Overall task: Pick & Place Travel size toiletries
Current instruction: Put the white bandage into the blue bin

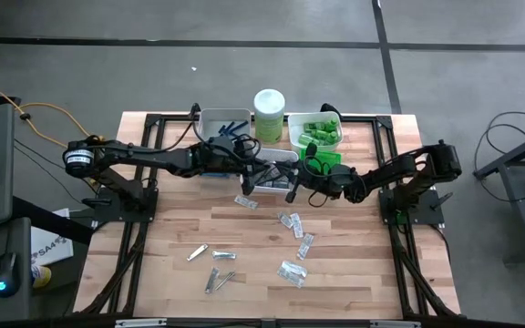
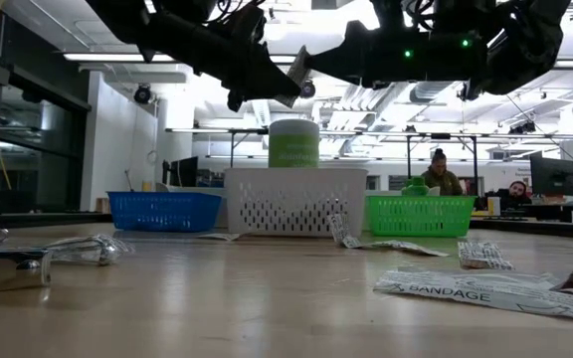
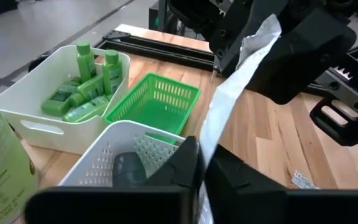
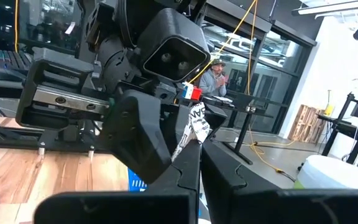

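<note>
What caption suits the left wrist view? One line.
The left gripper and right gripper pinch one white packet near the white basket.

From overhead the packets [image 1: 292, 223] scattered on the bench [image 1: 354, 273] are coming out way too small to read, same for the silver clippers [image 1: 215, 278]. Both arms are covering most of the white perforated tray [image 1: 276, 173] there. In the low view the arms are getting chopped off by the top edge. In the left wrist view the left pincer [image 3: 201, 163] is hiding the lower end of the packet [image 3: 229, 106], and the grey thing in the white tray [image 3: 129, 168] is staying unidentifiable.
</note>
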You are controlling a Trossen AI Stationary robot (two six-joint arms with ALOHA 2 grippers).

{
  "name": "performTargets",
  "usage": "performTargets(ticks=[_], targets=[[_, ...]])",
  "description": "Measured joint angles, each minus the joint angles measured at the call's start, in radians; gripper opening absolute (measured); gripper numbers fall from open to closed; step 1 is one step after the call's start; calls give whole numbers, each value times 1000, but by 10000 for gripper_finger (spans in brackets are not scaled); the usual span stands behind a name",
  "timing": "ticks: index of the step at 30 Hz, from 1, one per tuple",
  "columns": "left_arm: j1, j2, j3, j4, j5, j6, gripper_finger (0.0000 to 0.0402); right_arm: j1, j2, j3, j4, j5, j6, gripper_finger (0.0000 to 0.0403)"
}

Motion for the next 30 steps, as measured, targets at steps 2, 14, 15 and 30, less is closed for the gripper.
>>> performTargets(ticks=[2, 14, 15, 30], targets=[[2, 0, 0, -1, 0, 0, 8, 0, 0, 0, -3, 0, -2, 2], [2, 0, 0, -85, -22, 5, 2, 1, -70, 1, -147, 1, 136, 87], [2, -1, 0, -96, -30, 8, 2, 1, -85, 1, -174, 2, 140, 106], [119, -91, 0, -742, -293, 89, 1, 35, -323, 0, -598, 76, 218, 238]])
